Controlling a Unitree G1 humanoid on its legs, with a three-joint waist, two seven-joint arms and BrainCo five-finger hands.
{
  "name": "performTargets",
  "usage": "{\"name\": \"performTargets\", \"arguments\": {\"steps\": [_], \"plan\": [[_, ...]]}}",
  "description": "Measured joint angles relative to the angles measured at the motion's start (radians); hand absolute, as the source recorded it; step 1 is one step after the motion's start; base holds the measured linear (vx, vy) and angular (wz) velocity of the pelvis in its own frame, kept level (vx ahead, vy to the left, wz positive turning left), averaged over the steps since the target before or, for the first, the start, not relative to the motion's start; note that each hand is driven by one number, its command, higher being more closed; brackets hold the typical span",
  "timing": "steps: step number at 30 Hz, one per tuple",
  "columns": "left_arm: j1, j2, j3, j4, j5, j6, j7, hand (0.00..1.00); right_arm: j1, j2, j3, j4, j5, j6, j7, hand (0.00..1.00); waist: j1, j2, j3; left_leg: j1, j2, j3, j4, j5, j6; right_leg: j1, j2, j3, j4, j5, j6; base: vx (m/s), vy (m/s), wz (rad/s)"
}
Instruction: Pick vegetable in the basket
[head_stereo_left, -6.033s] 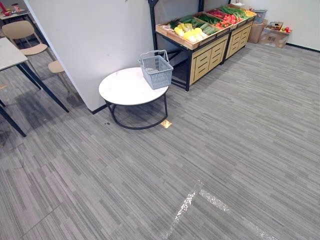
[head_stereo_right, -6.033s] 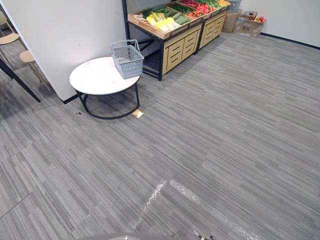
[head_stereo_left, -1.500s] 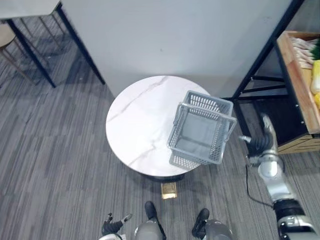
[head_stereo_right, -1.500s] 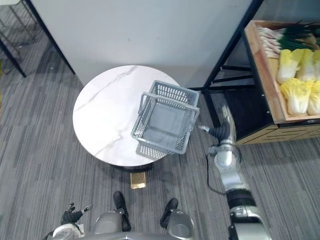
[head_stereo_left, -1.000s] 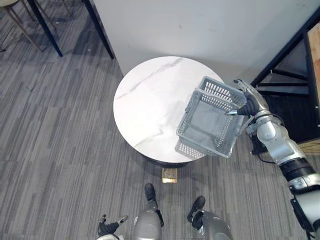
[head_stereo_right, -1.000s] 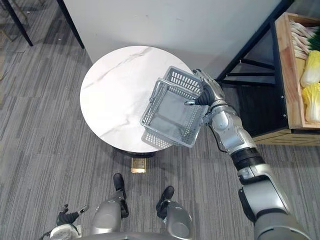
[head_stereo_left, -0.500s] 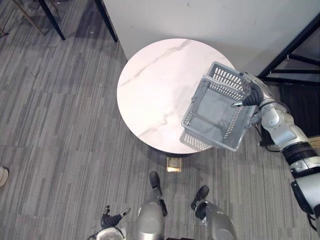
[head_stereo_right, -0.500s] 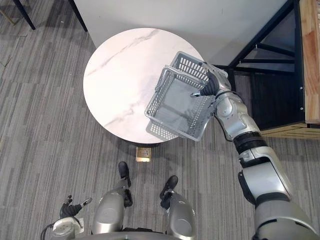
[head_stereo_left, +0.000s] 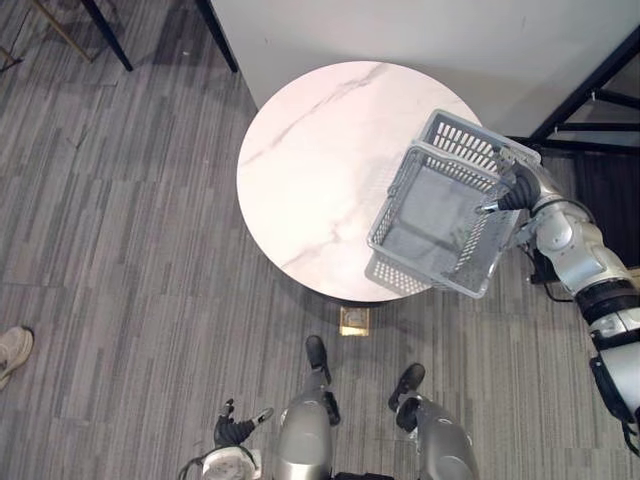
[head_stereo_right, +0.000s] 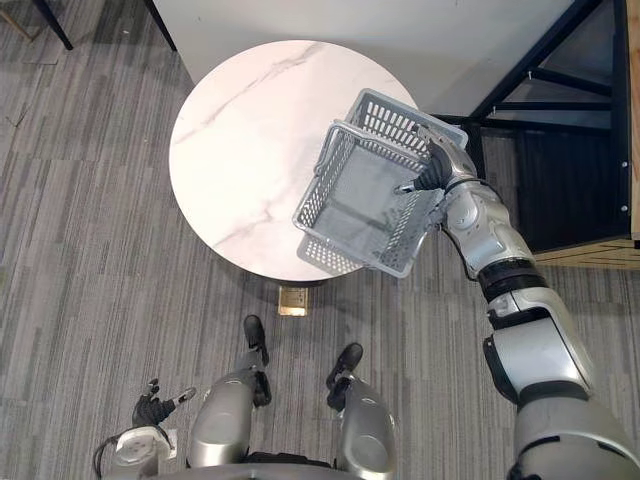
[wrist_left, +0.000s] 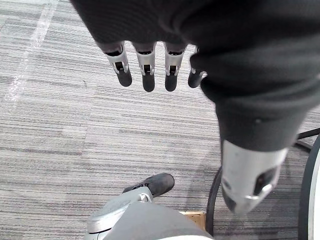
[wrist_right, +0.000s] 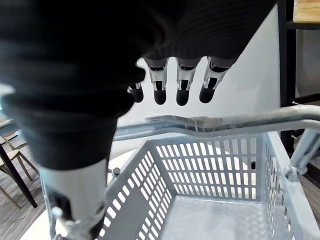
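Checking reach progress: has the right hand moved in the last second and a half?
Yes. Judged against the round table, the right hand has come in from over the floor beside it to the basket, its fingers straight above the handles.

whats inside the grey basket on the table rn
Nothing visible: the basket floor is bare grey plastic, with no vegetables in it. In the right wrist view, the right robot hand above the handles covers one side wall and corner, so that part stays unseen there.
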Motion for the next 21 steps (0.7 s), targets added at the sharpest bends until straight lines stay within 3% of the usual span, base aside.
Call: {"name": "performTargets", "arguments": {"steps": [13,14,21], "plan": [[0.000,-0.001,-0.024,0.002,0.003,0.009,0.023,0.00,-0.009,0.000,0.031,0.043,-0.001,0.014,0.010,0.00,0.014,0.014,0.009,-0.009,-0.002,-0.002,0.000,0.001,0.001,-0.017,-0.006,0.001,0.019,-0.007,-0.002,0.01,-0.007,0.00],[0.000,-0.002,-0.027,0.003,0.002,0.009,0.025,0.00,-0.018,0.000,0.031,0.046,-0.001,0.020,0.010,1.00,0.013,0.017,0.013,-0.009,-0.003,-0.005,0.000,0.002,0.002,-0.017,-0.008,0.000,0.021,-0.007,-0.002,0.03,-0.016,0.06],[0.000,-0.003,-0.039,0.010,0.001,0.010,0.029,0.00,-0.065,0.000,0.031,0.080,-0.004,0.028,0.008,1.00,0.014,0.027,0.021,-0.028,-0.007,-0.014,0.000,0.007,0.007,-0.039,-0.015,-0.004,0.041,-0.015,-0.001,0.02,-0.016,0.04]]}}
